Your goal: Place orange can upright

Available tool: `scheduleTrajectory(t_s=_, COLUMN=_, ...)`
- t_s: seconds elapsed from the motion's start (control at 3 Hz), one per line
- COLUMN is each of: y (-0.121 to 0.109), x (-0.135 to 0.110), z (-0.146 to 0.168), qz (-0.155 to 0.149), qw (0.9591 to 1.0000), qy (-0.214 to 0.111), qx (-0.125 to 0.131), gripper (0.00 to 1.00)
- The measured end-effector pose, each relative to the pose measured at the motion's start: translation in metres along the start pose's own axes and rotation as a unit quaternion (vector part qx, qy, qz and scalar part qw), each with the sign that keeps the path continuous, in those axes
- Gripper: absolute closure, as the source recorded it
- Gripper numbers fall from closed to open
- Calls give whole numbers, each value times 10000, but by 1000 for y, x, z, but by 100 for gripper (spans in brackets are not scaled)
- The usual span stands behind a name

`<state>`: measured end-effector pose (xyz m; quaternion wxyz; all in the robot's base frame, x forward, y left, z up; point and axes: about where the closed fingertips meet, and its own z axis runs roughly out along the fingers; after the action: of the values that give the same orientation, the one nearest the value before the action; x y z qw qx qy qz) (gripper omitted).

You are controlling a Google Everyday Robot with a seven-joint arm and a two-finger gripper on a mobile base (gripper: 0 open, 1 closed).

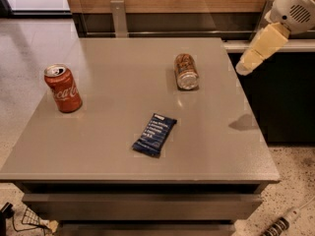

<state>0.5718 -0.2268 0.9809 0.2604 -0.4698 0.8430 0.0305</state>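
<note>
Grey table (98, 146) carries everything; the orange can (186, 71) lies on its side on it, silver end facing the camera, task not yet done. Gripper (247, 64) hangs up and to the right of the orange can, well apart from it, out past the table's right edge; whether it is apart or together, cannot tell. Main risk, judged: the can is round and lying free, so an off-centre touch on approach could set it rolling sideways, and the right edge is the nearer edge to the can, so a drop off the table is possible. Second risk: a grasp too close to one end could let it swing or slip while being tipped up, and releasing it tilted would let it topple back down. Thin aluminium may also dent under a hard squeeze. Red Coca-Cola can (63, 88) stands upright far left of the orange can, unlikely to be hit. Blue snack bar (154, 134) lies camera-side and slightly left of the orange can, only a problem if the can rolls that way.
</note>
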Motion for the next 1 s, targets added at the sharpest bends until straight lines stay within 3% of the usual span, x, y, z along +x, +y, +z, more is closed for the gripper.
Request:
scheduleTrajectory(t_s=0.33, y=-31, x=-16, z=29, qz=694, qw=9975, qy=-92, qx=-101, gripper=0)
scheduleTrajectory(t_s=0.67, y=-48, x=-30, z=61, qz=1475, qw=9887, qy=165, qx=-188, gripper=0)
scheduleTrajectory(t_s=1.0, y=-58, x=-27, z=86, qz=2308, qw=9713, qy=551, qx=-195, gripper=0)
